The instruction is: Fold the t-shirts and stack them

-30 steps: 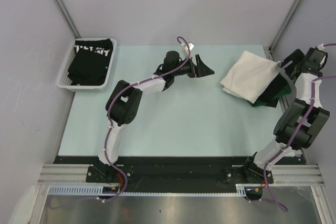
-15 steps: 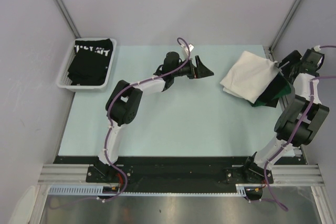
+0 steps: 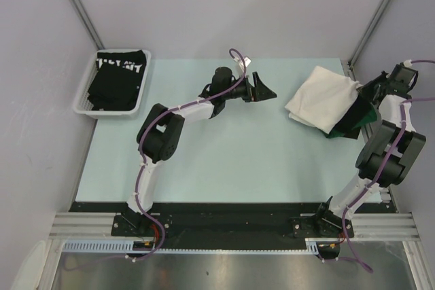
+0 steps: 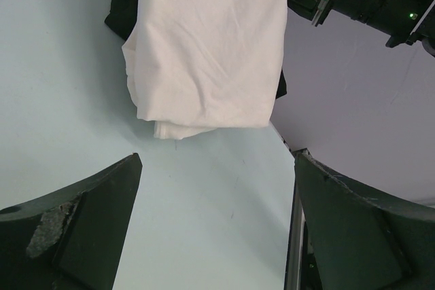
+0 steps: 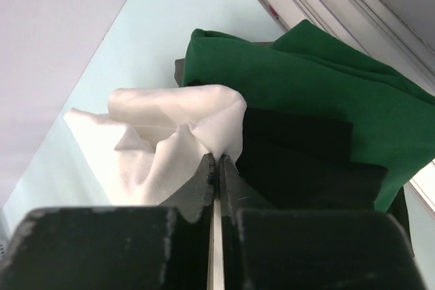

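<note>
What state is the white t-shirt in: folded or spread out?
Folded: the white t-shirt shows layered edges and lies compact atop darker shirts.

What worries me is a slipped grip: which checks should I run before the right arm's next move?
1. Right gripper shut on an edge of the white shirt: ok.
2. Only white cloth pinched, not the black shirt beside the fingers: cannot tell.
3. Left gripper open, holding nothing, short of the pile: ok.
4. The white shirt squared over the green shirt: not ok, it lies skewed and overhangs.
5. Basket with its lettered shirt away from both arms: ok.
</note>
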`<state>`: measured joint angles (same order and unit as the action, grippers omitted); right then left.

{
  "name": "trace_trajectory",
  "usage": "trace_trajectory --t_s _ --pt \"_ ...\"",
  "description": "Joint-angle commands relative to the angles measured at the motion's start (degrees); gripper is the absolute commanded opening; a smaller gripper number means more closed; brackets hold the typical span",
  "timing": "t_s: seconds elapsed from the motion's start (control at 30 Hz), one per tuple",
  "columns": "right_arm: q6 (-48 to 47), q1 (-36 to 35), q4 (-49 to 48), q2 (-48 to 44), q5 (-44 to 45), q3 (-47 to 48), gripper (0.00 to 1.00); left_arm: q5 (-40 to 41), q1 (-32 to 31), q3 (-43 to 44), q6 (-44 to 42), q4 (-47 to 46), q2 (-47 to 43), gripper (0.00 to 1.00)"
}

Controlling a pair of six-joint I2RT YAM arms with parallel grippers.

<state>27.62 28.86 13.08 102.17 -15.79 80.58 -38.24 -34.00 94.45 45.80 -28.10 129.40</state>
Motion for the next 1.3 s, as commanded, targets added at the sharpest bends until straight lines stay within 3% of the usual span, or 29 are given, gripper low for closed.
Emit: trace_trajectory --t_s 0.0,0.43,0.87,1.27 --pt "0.33 0.41 -1.92 0.57 -0.56 0.02 0.0 -1.49 0.34 -0.32 -1.77 -1.17 -4.16 0.99" --pt "0.77 2.51 -4.73 -2.06 -0.73 0.55 0.0 -1.66 0.34 -0.85 -1.59 -1.35 -4.34 0.99" --pt "-2.39 4.53 0.98 -2.06 1.38 8.98 0.0 -1.84 0.51 -0.59 -0.1 -2.93 -3.37 0.99" --pt "-3.53 6.29 3.0 -2.5 2.43 9.86 0.0 -1.93 1.04 -0.85 1.04 -4.24 -3.02 1.0"
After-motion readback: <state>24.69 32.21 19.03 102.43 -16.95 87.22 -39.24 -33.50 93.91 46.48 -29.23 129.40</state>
